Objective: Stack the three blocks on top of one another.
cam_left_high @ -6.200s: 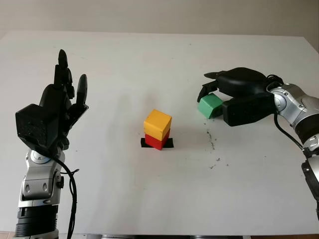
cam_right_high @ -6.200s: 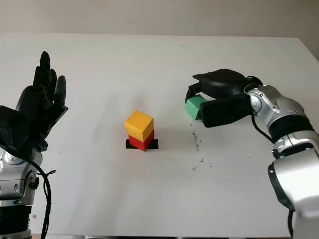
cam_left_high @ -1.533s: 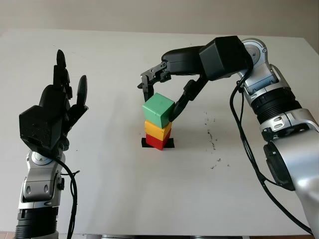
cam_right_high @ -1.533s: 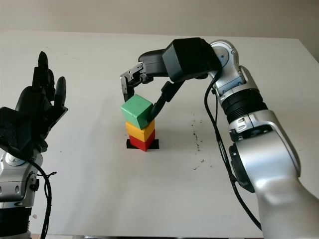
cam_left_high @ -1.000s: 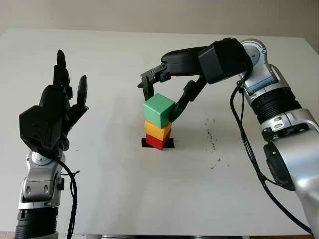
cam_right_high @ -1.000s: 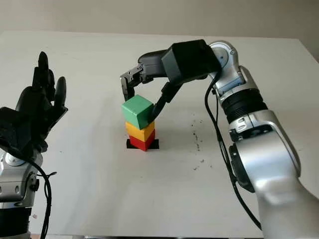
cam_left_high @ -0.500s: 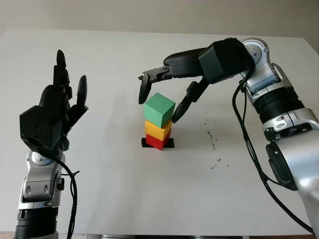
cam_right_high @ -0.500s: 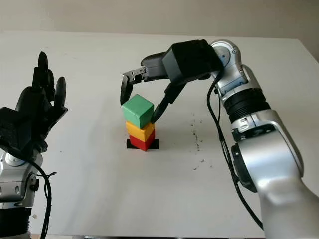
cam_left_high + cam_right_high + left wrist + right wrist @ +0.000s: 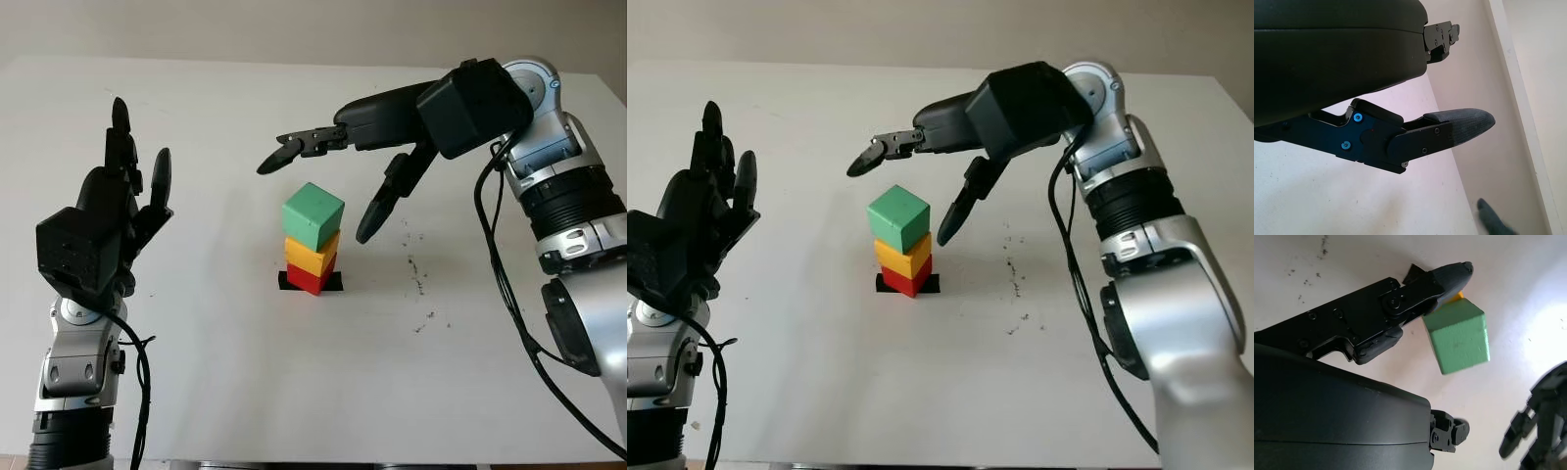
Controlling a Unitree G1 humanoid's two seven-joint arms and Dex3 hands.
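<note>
Green block (image 9: 313, 216) sits skewed atop the yellow block (image 9: 311, 258) and red block (image 9: 309, 279), the open right hand (image 9: 333, 181) empty above them, left hand (image 9: 103, 220) open aside, so a stray finger could topple everything.

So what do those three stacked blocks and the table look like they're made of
The green block, yellow block and red block look like painted wood or hard plastic: flat matte faces, crisp edges, solid colour. Which one can't be told. The table looks like a smooth white laminate or painted board, with small dark specks near the stack.
</note>
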